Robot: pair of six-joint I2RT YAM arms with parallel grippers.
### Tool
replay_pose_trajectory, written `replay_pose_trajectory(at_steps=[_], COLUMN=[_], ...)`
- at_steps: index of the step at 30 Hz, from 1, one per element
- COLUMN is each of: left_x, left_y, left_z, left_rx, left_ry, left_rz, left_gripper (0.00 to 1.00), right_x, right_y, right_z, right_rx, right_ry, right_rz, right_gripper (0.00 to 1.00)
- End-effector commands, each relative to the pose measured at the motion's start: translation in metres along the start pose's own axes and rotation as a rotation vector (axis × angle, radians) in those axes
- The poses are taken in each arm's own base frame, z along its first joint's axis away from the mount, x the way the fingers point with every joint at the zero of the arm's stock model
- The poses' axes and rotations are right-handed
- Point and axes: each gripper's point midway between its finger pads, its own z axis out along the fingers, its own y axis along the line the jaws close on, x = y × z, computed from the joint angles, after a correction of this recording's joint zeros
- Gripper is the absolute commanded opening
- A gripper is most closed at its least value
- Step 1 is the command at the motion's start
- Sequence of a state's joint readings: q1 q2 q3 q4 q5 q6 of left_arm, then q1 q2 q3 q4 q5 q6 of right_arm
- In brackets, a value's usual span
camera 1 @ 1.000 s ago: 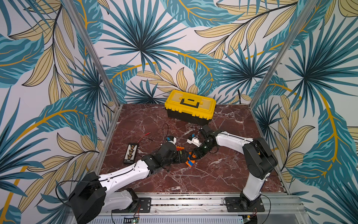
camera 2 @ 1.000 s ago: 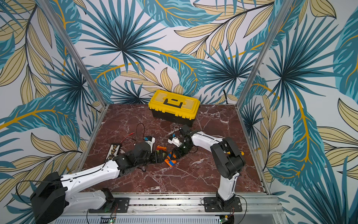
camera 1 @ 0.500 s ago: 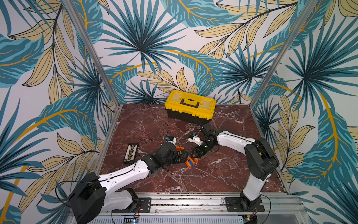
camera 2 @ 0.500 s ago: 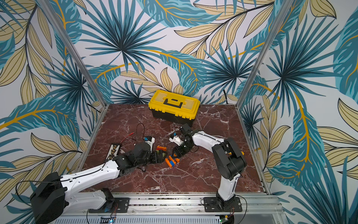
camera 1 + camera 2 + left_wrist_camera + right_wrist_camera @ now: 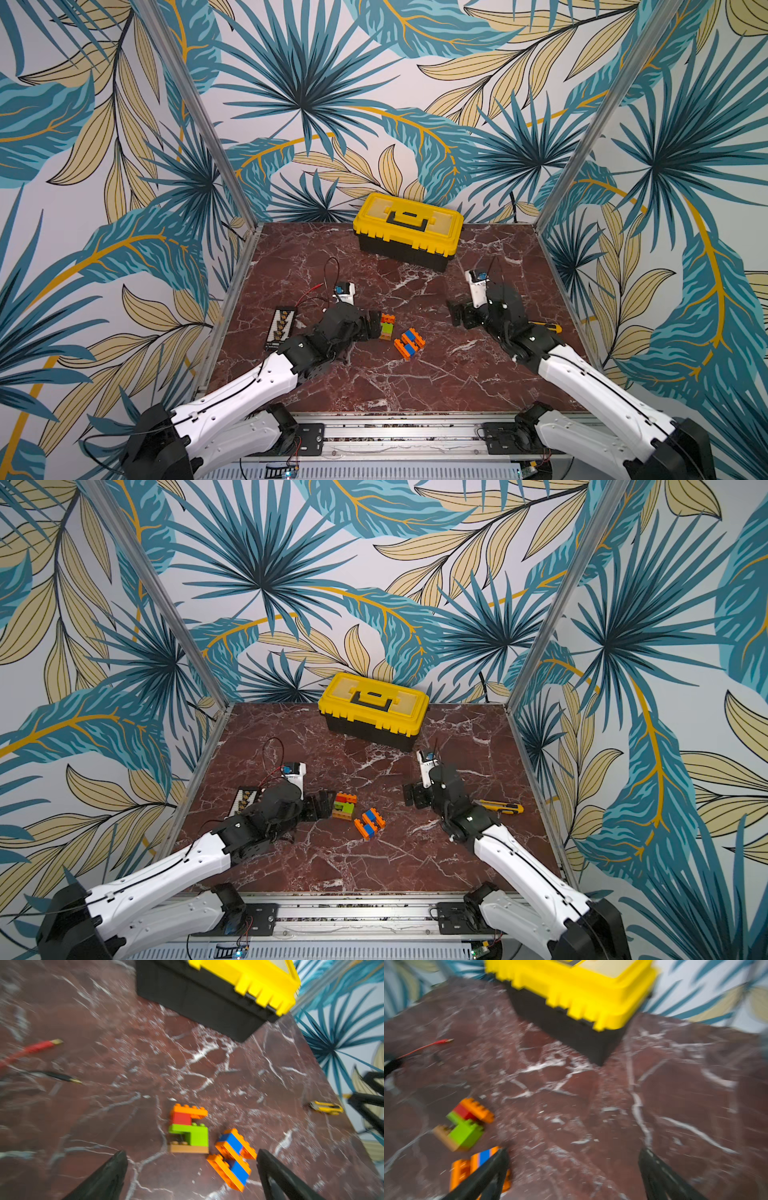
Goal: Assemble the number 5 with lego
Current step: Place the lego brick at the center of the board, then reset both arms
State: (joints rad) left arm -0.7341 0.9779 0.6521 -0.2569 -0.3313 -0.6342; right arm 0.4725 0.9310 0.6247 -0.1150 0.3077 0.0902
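In both top views a stepped lego figure (image 5: 387, 327) (image 5: 344, 805) of orange, red, lime green and tan bricks lies flat near the middle of the tabletop (image 5: 415, 386). An orange-and-blue lego figure (image 5: 409, 343) (image 5: 369, 823) lies just beside it, towards the front edge and apart from it. The left arm (image 5: 332, 332) reaches in from the front left corner, and its jaws hang well above the tabletop near the stepped figure, not touching it. The right arm (image 5: 503, 320) is well apart from both figures, nearer the right edge, with a utility knife (image 5: 546, 327) beside it. A yellow-and-black toolbox (image 5: 407, 230) stands at the middle of the back edge, and a black strip (image 5: 281, 328) lies by the left edge. In the blurred left wrist view the two black fingers (image 5: 108, 1178) are spread wide with nothing between them. The stepped figure (image 5: 189, 1129) lies just ahead of the gap, and the orange-and-blue figure (image 5: 233, 1159) lies close to one fingertip. In the blurred right wrist view the jaws are likewise spread and hold nothing, over bare marble. Both figures lie off to one side, the orange-and-blue one (image 5: 477, 1165) partly hidden behind a finger (image 5: 488, 1174).
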Motion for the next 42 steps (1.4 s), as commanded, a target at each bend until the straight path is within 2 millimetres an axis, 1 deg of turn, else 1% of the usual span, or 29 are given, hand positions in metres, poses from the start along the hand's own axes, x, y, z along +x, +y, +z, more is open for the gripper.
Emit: replay_pose_trajectory(at_steps=[1, 3, 4, 5, 6, 8, 10, 11, 13, 16, 19, 21, 23, 26, 28, 32, 35, 36, 37, 38, 41, 42], left_x=[-0.032, -0.048, -0.053, -0.060, -0.066, -0.075, -0.077, -0.076, -0.074, -0.066, -0.055, -0.059, -0.066, -0.076, -0.081, -0.086, -0.079, -0.080, -0.074, -0.069, -0.072, -0.070], left_y=[0.059, 0.086, 0.100, 0.116, 0.129, 0.146, 0.165, 0.175, 0.188, 0.197, 0.202, 0.202, 0.203, 0.206, 0.207, 0.211, 0.230, 0.228, 0.227, 0.228, 0.228, 0.232], left_z=[-0.015, -0.020, -0.023, -0.026, -0.030, -0.033, -0.029, -0.026, -0.017, 0.001, 0.023, 0.032, 0.030, 0.032, 0.037, 0.049, 0.054, 0.056, 0.061, 0.064, 0.065, 0.066], left_rx=[-0.272, -0.392, -0.453, -0.523, -0.582, -0.652, -0.710, -0.736, -0.752, -0.744, -0.719, -0.729, -0.723, -0.638, -0.606, -0.567, -0.555, -0.519, -0.498, -0.493, -0.464, -0.467], left_ry=[-0.162, -0.244, -0.274, -0.304, -0.324, -0.338, -0.344, -0.347, -0.356, -0.359, -0.339, -0.305, -0.369, -0.474, -0.487, -0.451, -0.470, -0.492, -0.455, -0.431, -0.473, -0.444], left_rz=[0.109, 0.114, 0.112, 0.107, 0.108, 0.134, 0.169, 0.183, 0.203, 0.247, 0.276, 0.301, 0.279, 0.224, 0.228, 0.256, 0.204, 0.208, 0.208, 0.207, 0.213, 0.193], left_gripper=[1.00, 1.00, 1.00, 1.00, 1.00, 1.00, 1.00, 1.00, 1.00, 1.00, 1.00, 1.00, 1.00, 1.00, 1.00, 1.00, 1.00, 1.00, 1.00, 1.00, 1.00, 1.00], right_x=[0.004, 0.017, 0.023, 0.034, 0.040, 0.054, 0.068, 0.065, 0.061, 0.052, 0.047, 0.048, 0.047, 0.046, 0.044, 0.039, 0.033, 0.035, 0.039, 0.038, 0.047, 0.046], right_y=[-0.077, -0.097, -0.101, -0.109, -0.116, -0.126, -0.133, -0.135, -0.132, -0.132, -0.138, -0.144, -0.148, -0.141, -0.135, -0.129, -0.128, -0.129, -0.128, -0.128, -0.125, -0.118], right_z=[-0.014, -0.014, -0.010, -0.006, -0.002, 0.009, 0.024, 0.031, 0.046, 0.064, 0.078, 0.084, 0.086, 0.088, 0.091, 0.095, 0.100, 0.101, 0.104, 0.105, 0.101, 0.102], right_rx=[0.411, 0.513, 0.532, 0.564, 0.597, 0.622, 0.627, 0.617, 0.569, 0.525, 0.492, 0.480, 0.473, 0.425, 0.385, 0.340, 0.320, 0.318, 0.299, 0.286, 0.277, 0.239], right_ry=[-0.121, -0.116, -0.109, -0.091, -0.078, -0.040, -0.030, -0.007, -0.007, -0.019, -0.020, 0.006, 0.004, -0.012, -0.020, -0.048, -0.076, -0.091, -0.115, -0.148, -0.148, -0.186], right_rz=[0.087, 0.089, 0.081, 0.080, 0.101, 0.127, 0.148, 0.171, 0.144, 0.118, 0.132, 0.153, 0.164, 0.154, 0.146, 0.139, 0.124, 0.132, 0.145, 0.140, 0.148, 0.115], right_gripper=[0.99, 0.99, 0.99, 0.99, 0.99, 0.99, 0.99, 0.99, 0.99, 0.99, 0.99, 0.99, 0.99, 0.99, 0.99, 0.99, 0.99, 0.99, 0.99, 0.99, 0.99, 0.99])
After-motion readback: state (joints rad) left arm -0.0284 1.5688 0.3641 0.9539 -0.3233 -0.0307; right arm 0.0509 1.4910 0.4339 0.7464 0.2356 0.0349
